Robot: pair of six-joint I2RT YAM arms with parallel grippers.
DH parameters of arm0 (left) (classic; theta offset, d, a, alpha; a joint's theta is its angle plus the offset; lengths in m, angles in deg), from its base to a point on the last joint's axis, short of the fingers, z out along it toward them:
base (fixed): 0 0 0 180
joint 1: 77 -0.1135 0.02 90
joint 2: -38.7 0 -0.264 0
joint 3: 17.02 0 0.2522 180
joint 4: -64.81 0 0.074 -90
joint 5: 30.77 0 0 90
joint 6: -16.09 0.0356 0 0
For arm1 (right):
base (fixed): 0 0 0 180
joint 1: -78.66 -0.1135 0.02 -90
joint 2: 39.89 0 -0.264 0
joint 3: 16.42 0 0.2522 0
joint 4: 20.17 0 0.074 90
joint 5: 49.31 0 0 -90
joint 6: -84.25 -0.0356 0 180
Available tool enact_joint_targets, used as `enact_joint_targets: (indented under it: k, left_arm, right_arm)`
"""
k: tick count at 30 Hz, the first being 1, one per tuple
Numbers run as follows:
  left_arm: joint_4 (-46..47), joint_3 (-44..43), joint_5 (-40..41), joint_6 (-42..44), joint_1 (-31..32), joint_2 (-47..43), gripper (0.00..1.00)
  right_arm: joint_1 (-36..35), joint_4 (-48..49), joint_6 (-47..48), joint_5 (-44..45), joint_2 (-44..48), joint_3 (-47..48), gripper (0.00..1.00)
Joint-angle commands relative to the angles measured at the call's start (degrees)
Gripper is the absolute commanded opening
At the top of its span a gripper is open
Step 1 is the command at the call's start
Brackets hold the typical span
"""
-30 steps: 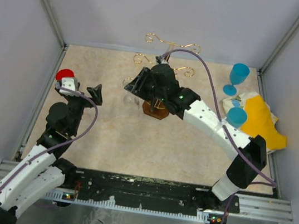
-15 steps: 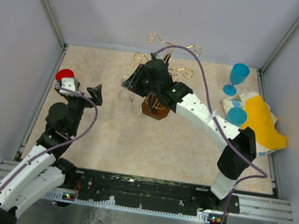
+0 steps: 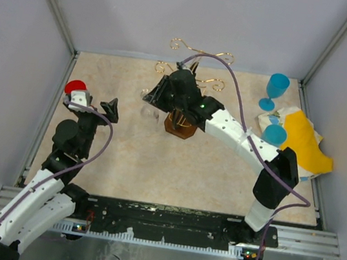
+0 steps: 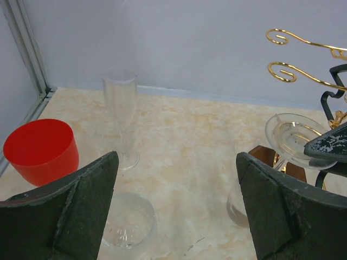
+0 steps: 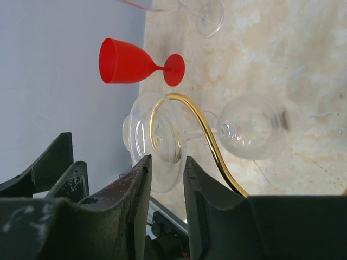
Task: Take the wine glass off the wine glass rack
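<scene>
The wine glass rack (image 3: 198, 50) is a gold wire stand on a brown base (image 3: 179, 128) at the middle back. A clear wine glass (image 5: 255, 127) hangs upside down by its foot on a gold hook arm (image 5: 209, 135). It also shows in the left wrist view (image 4: 295, 135) and faintly from above (image 3: 150, 110). My right gripper (image 5: 167, 168) is at the rack's left side (image 3: 157, 96), its jaws part open around the rim of the glass's foot. My left gripper (image 4: 176, 162) is wide open and empty at the left (image 3: 95, 106).
A red goblet (image 4: 40, 149), a clear flute (image 4: 120, 114) and a clear tumbler (image 4: 127, 222) stand at the left near my left gripper. Two blue goblets (image 3: 275, 90) (image 3: 275, 135) and a yellow cloth (image 3: 305, 146) are at the right. Walls enclose the table.
My right arm moved its gripper only slightly at the hanging glass, then nearly stopped. The left arm has not moved.
</scene>
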Motion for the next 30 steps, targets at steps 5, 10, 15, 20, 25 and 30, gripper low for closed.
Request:
enact_joint_targets:
  k: [5, 10, 15, 20, 25, 30]
  left_arm:
    - [-0.95, -0.11, -0.29, 0.33, 0.40, -1.23, 0.95]
    - [-1.31, 0.20, -0.40, -0.55, 0.38, -1.08, 0.95]
    - [-1.78, 0.12, -0.47, -1.06, 0.44, -0.86, 0.95]
    - [-2.40, 0.17, -0.14, -0.88, 0.43, -1.08, 0.95]
    - [-2.94, 0.27, 0.52, -0.12, 0.36, -1.62, 0.95]
    - [-3.12, 0.15, 0.65, 0.59, 0.42, -1.89, 0.95]
  right_arm:
    - [0.85, 3.03, 0.65, 1.04, 4.95, 0.56, 0.30]
    - [1.42, 3.18, 0.84, 1.09, 6.40, 0.24, 0.30]
    - [1.77, 3.69, 1.04, 0.33, 6.27, 0.41, 0.30]
    - [1.91, 4.45, 0.82, -1.15, 4.61, 1.12, 0.30]
    - [1.87, 4.57, 0.75, -2.26, 1.98, 2.20, 0.30]
    - [1.92, 4.11, 0.98, -2.59, 1.03, 3.27, 0.30]
